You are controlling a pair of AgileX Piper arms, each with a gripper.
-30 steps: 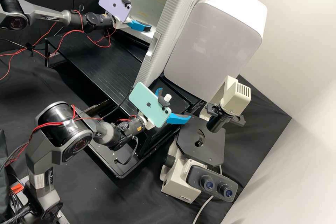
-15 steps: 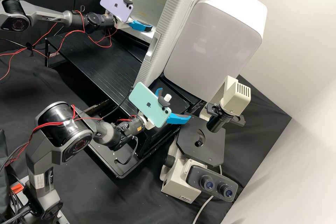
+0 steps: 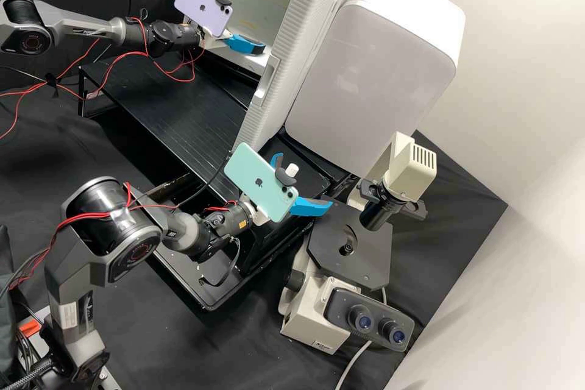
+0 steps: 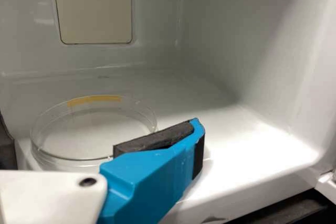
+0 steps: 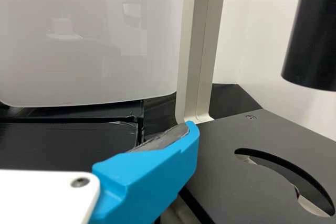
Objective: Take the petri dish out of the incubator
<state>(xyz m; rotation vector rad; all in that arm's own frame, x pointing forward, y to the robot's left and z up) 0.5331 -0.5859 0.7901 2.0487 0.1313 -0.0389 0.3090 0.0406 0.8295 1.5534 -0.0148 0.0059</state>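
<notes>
**High view:** a white, round-cornered incubator point(image 3: 378, 67) stands at the far end of a black raised platform point(image 3: 177, 109) on the black-draped worktop point(image 3: 183, 341). Its ribbed white door point(image 3: 298, 30) is swung open, giving access to the chamber. The left gripper point(image 3: 247, 46) sits at the chamber's mouth; whether it is wide or narrow cannot be told. The right gripper point(image 3: 301, 180), spread wide and holding nothing, hangs off the platform's right edge above the black stage point(image 3: 350, 244) of a grey-white microscope point(image 3: 341, 311). It is probably parked there to leave the doorway free for the other arm. **Left wrist view:** the clear, round plastic petri dish point(image 4: 84, 135), with a yellow strip on its far wall, rests on the chamber floor close to the front lip, just beside the left gripper. The low, level approach suits a grasp across the dish's wall, and the dish is judged not yet lifted. **Right wrist view:** the slotted stage lies beneath the right gripper, with the incubator's white wall beyond.
</notes>
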